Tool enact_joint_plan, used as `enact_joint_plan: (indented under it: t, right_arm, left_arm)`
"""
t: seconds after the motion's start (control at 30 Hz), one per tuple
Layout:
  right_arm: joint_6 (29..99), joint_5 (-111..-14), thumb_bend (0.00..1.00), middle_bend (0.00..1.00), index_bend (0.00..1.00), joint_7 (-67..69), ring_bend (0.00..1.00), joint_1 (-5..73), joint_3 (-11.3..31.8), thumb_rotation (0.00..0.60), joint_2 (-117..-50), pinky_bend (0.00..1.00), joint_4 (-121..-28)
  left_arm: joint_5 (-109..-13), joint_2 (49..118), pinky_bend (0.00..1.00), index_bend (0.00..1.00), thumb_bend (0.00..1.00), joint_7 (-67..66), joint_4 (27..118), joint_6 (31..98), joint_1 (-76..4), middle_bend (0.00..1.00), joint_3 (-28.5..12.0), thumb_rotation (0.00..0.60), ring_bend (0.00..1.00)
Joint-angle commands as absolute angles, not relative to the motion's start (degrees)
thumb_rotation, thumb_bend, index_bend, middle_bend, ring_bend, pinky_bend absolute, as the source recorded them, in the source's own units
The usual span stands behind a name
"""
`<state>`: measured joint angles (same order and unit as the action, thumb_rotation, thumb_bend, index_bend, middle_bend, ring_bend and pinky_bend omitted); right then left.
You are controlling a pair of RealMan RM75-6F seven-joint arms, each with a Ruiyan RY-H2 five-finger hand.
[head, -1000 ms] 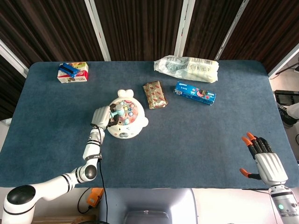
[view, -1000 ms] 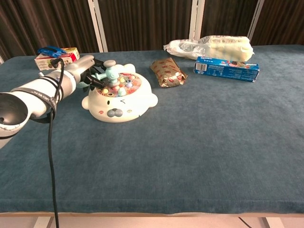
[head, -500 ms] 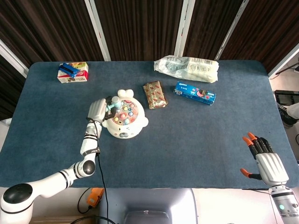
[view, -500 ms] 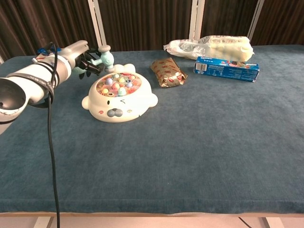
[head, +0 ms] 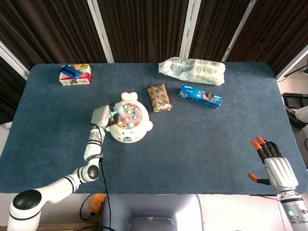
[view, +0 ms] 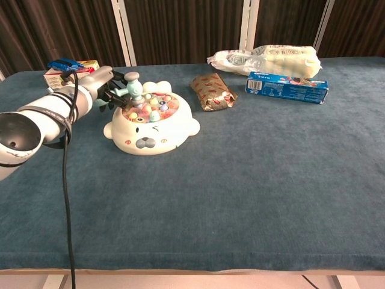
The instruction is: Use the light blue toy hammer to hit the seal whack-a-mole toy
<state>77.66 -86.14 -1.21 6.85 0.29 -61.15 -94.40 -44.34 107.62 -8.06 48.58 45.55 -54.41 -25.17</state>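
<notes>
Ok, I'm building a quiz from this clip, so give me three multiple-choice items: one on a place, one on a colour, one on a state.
1. Where is the seal toy?
A. far right edge
B. left of the brown snack pack
C. on the white bag

2. What colour is the hammer?
A. red
B. black
C. light blue

3. What is the left hand doing?
A. holding the hammer
B. lying open on the table
C. gripping the blue box

Answers: 1 B, the toy sits left of the pack in both views. 2 C, its head and handle look pale blue. 3 A, its fingers wrap the handle beside the toy.
</notes>
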Motion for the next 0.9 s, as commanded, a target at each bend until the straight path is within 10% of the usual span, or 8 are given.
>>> enact_joint_plan:
  t: [0.03, 0.4, 0.9]
  right_arm:
    - [77.6, -86.2, 0.29, 0.00, 0.00, -1.3, 0.00, 6.9, 0.3, 0.600, -61.2, 0.00, -94.4]
    - [77.3, -86.4, 0.29, 0.00, 0.00, -1.4, 0.00, 7.0, 0.1, 0.600, -61.3, 0.00, -94.4]
    - [77.3, -87.8, 0.29, 0.00, 0.00, -3.0, 0.00, 7.1, -0.6, 0.600, -62.0, 0.00, -94.9]
  left_arm:
    - [-44.4, 107.8, 1.00, 0.74, 0.84, -7.6, 48.4, 45.0, -54.4, 0.99, -25.2, 0.600, 0.95]
    - [-49.7, 101.5, 1.00, 0.74, 0.84, -4.6, 60.5, 51.4, -51.1, 0.99, -25.8, 0.600, 0.95]
    - [-64.4, 92.4, 1.00, 0.74, 0.82, 3.3, 71.6, 64.0, -35.0, 0.97, -12.8, 0.600, 0.90]
